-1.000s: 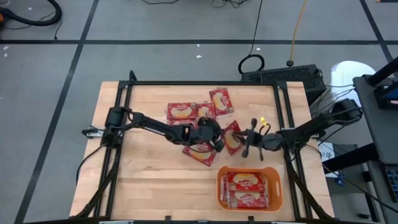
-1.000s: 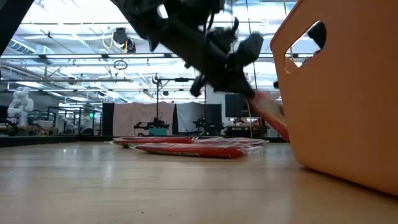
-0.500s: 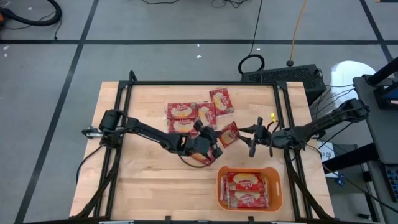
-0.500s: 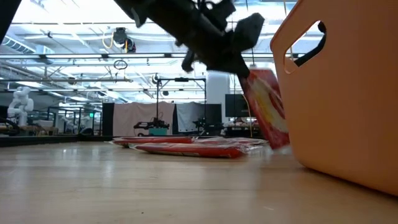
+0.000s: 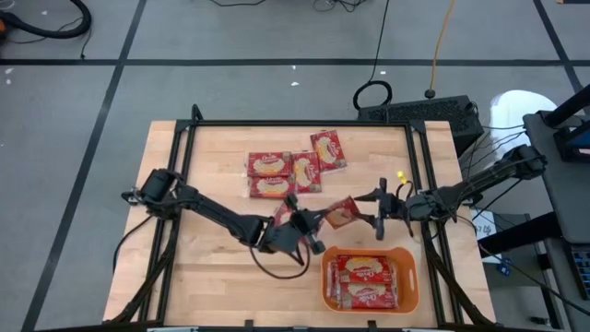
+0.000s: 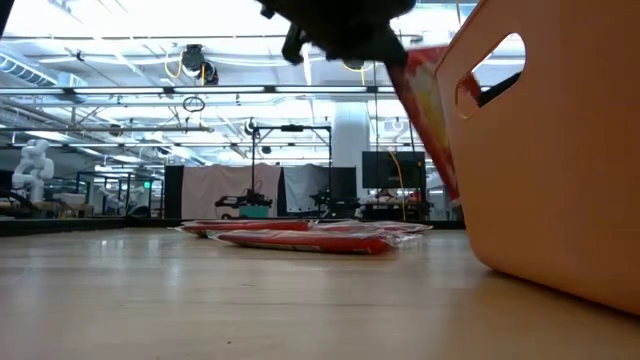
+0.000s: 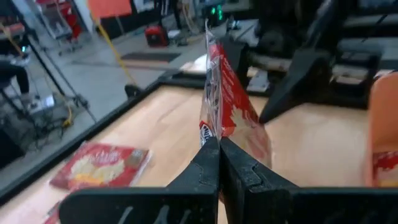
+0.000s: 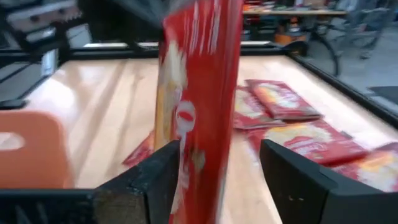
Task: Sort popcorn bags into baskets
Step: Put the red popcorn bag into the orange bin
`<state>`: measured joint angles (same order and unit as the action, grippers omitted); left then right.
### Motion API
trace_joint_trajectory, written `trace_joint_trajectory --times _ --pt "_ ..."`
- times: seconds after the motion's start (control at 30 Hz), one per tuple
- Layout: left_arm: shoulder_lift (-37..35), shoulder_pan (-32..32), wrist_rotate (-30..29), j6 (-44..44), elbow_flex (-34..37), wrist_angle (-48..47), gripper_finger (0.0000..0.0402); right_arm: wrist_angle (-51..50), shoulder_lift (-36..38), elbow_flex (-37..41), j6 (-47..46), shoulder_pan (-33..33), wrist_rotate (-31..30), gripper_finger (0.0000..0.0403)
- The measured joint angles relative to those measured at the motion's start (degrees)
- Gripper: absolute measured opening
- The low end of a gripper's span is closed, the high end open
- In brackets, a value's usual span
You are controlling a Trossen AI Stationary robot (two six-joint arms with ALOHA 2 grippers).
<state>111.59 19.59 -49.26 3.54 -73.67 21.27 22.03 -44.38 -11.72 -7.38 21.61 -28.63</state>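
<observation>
Two dark grippers meeting over the wooden table point(image 5: 212, 267), just behind the shallow orange plastic basket point(image 5: 369, 281). Left gripper point(image 5: 312, 221) clenched on the edge of one flat red popcorn packet with a cream-yellow oval label point(image 5: 341, 213), holding it edge-on off the tabletop, clear in the left wrist view point(image 7: 225, 112). Right gripper point(image 5: 377, 211) spread wide, its fingers point(image 8: 291, 174) flanking that same packet point(image 8: 196, 106) without pinching it. Seen low, packet point(image 6: 425, 110) hanging tilted beside the basket wall point(image 6: 550, 170). Inside the basket, two more red packets point(image 5: 367, 280) lying flat. Farther behind the basket, loose red packets point(image 5: 293, 166) clustered on the wood.
</observation>
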Motion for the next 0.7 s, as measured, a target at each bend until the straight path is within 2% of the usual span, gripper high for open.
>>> trace_joint_trajectory --times 0.13,0.27,0.6,0.7 --pt "0.00 1.29 -0.30 -4.74 -0.02 4.06 0.0001 -0.06 -0.07 0.01 -0.29 -0.03 3.64 0.0212" --pt "0.00 1.78 -0.27 -6.72 -0.02 6.48 0.0001 0.22 -0.09 -0.01 -0.08 0.00 8.10 0.0187" --pt "0.00 0.81 -0.16 -4.84 0.00 6.81 0.0018 5.42 -0.11 0.01 -0.35 -0.19 12.35 0.0027" --pt "-0.02 0.40 -0.11 -3.19 -0.02 7.74 0.0022 6.41 -0.11 0.06 -2.21 -0.27 12.03 0.0011"
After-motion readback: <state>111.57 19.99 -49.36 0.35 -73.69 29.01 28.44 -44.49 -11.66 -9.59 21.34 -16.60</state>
